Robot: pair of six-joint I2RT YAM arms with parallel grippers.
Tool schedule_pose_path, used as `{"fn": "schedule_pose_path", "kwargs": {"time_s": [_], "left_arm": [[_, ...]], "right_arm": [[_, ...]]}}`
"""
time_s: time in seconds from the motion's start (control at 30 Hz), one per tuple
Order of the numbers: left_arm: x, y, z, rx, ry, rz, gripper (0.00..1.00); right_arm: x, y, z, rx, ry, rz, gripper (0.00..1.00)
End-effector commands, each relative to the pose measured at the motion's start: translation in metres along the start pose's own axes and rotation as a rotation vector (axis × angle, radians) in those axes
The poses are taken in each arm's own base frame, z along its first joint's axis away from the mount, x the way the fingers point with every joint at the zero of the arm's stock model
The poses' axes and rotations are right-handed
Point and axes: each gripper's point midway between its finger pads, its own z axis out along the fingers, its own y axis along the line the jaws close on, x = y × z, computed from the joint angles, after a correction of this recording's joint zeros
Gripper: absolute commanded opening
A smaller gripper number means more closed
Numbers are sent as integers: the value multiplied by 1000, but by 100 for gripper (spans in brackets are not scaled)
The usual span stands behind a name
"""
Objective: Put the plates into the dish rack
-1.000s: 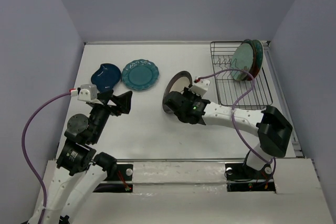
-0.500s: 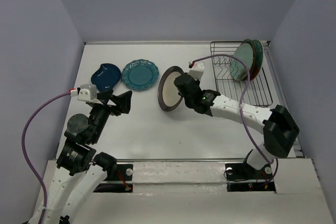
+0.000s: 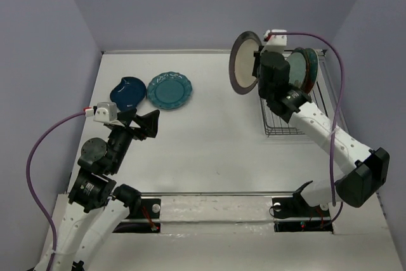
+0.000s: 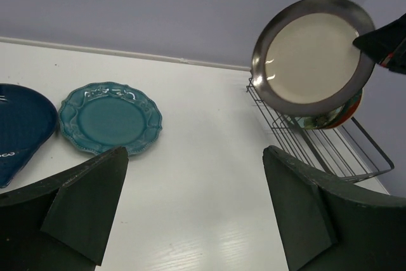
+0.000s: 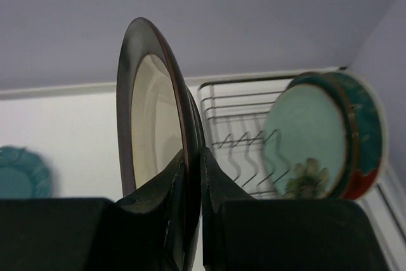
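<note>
A white table [image 3: 209, 150] sits enclosed by plain lavender walls [image 3: 190, 4] on three sides.

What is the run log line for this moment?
right gripper: shut on cream plate, upright near dish rack | left gripper: open, empty | table: scalloped teal plate, dark-blue dish

A robotics lab test booth rather than a home kitchen. A white table [image 3: 209, 150] is boxed in on three sides by plain lavender-grey walls [image 3: 190, 4]. Two robot arms, the left arm [image 3: 95, 157] and the right arm [image 3: 323, 128], are bolted to the table's near edge, and purple cables [image 3: 28, 169] loop from them. The household items are a few plates [image 3: 169, 90] and a black wire dish rack [image 3: 282, 128].
</note>
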Motion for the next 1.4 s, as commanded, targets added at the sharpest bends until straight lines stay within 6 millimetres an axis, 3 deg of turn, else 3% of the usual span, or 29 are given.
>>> {"fn": "schedule_pose_path", "kwargs": {"time_s": [0.0,0.03,0.27,0.33,0.43,0.53,0.67,0.93,1.17,1.37], "left_arm": [[-10,-5,0,26,-39,-4,99],[-10,-5,0,24,-40,-2,99],[-9,-5,0,24,-36,0,99],[-9,-5,0,26,-36,-2,99],[-10,-4,-1,22,-39,-1,99],[-9,-4,0,22,-36,1,99],[-8,-6,1,30,-29,0,99],[-7,-6,1,31,-29,0,99],[-7,-5,1,27,-31,0,99],[-8,-6,1,27,-31,0,99]], "right_arm": [[-112,-75,-1,183,-264,-14,7],[-120,-92,4,221,-274,-49,7],[-128,-131,43,327,-256,-225,7],[-117,-130,60,336,-228,-277,7],[-108,-144,79,370,-207,-319,7],[-102,-154,91,392,-190,-336,7],[-82,-153,108,389,-149,-374,7],[-58,-160,115,390,-115,-387,7],[-15,-156,122,353,-48,-376,7],[4,-153,121,330,-26,-353,7]]}}
